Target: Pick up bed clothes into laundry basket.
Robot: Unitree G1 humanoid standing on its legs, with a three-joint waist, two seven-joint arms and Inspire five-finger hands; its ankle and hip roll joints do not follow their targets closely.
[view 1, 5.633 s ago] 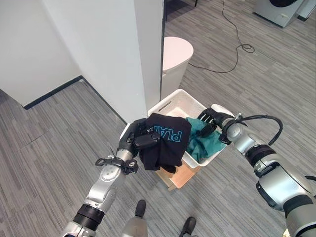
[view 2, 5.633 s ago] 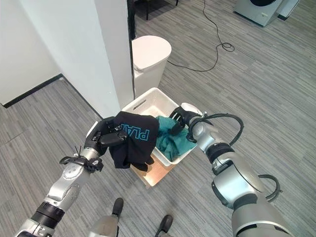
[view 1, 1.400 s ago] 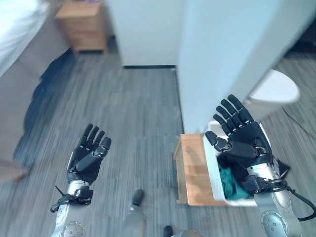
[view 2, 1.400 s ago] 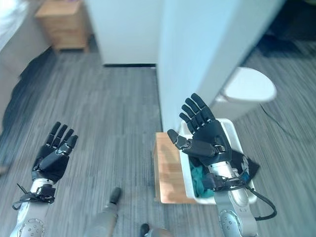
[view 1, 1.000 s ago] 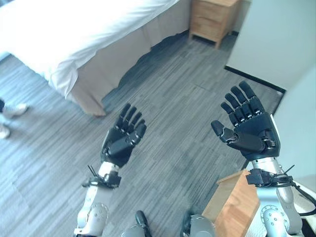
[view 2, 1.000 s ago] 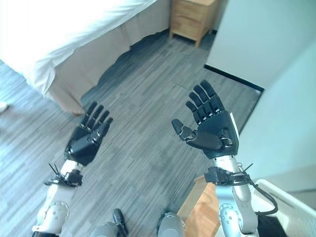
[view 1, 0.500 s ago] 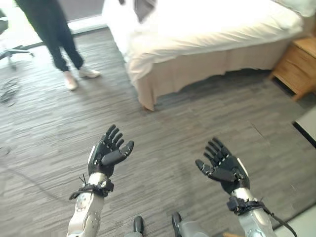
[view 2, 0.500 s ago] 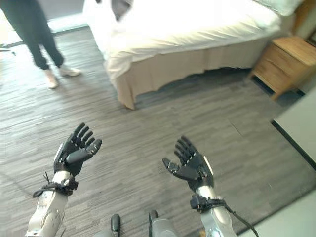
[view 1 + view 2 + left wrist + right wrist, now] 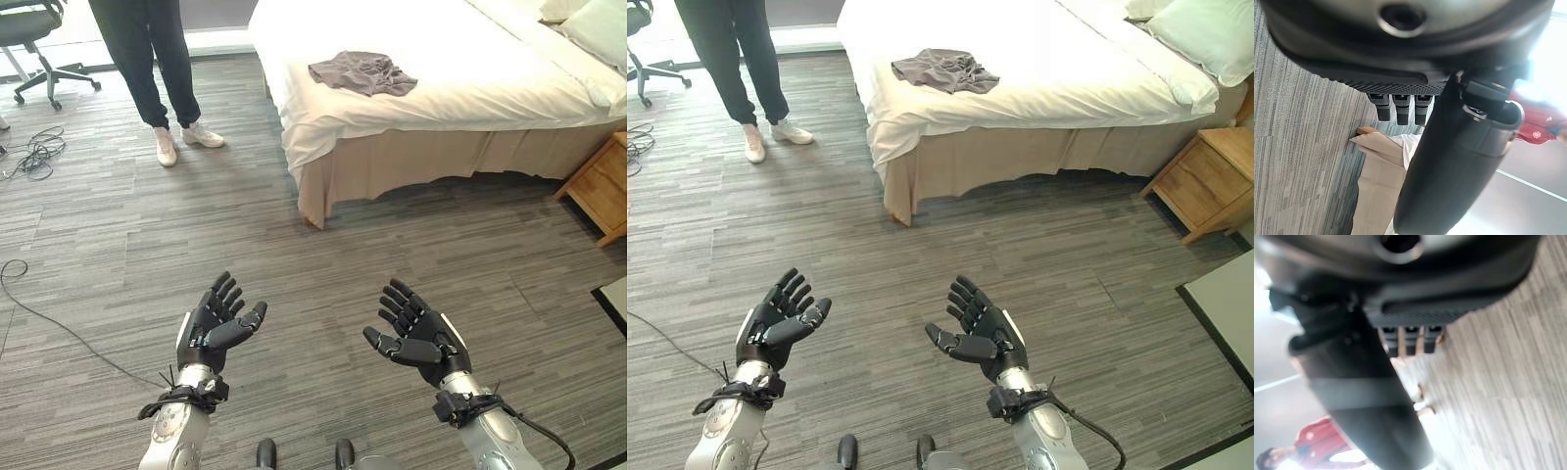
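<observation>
A crumpled grey garment (image 9: 363, 71) lies on top of the bed (image 9: 470, 69), on the white sheet toward the side of the bed nearer the standing person, well away from both hands. The bed has a white cover hanging over a beige skirt (image 9: 431, 162), and pale green-white pillows (image 9: 1200, 34) lie at its far right end. A wooden nightstand (image 9: 1205, 181) stands just beside that end of the bed on the grey plank floor (image 9: 323, 255).

The left hand (image 9: 217, 321) is raised over the floor in the lower left of the head views, palm facing inward, fingers straight and slightly spread, thumb out to the side, holding nothing. The right hand (image 9: 419, 333) is raised level with it in the lower right, palm also turned inward, fingers stretched and empty. The two hands are apart from each other, with bare floor between them, and both are well short of the bed. In the left wrist view the thumb (image 9: 1459, 147) juts across the frame with the straight fingers (image 9: 1398, 107) in a row beside it, the bed skirt showing past them; the right wrist view shows its own thumb (image 9: 1366, 396) and fingers (image 9: 1410, 340) likewise extended over the floor.

A person in dark trousers and white shoes (image 9: 147, 59) stands on the floor near the left corner of the bed. An office chair (image 9: 39, 39) stands at the far left, with cables (image 9: 29, 157) lying on the floor near it.
</observation>
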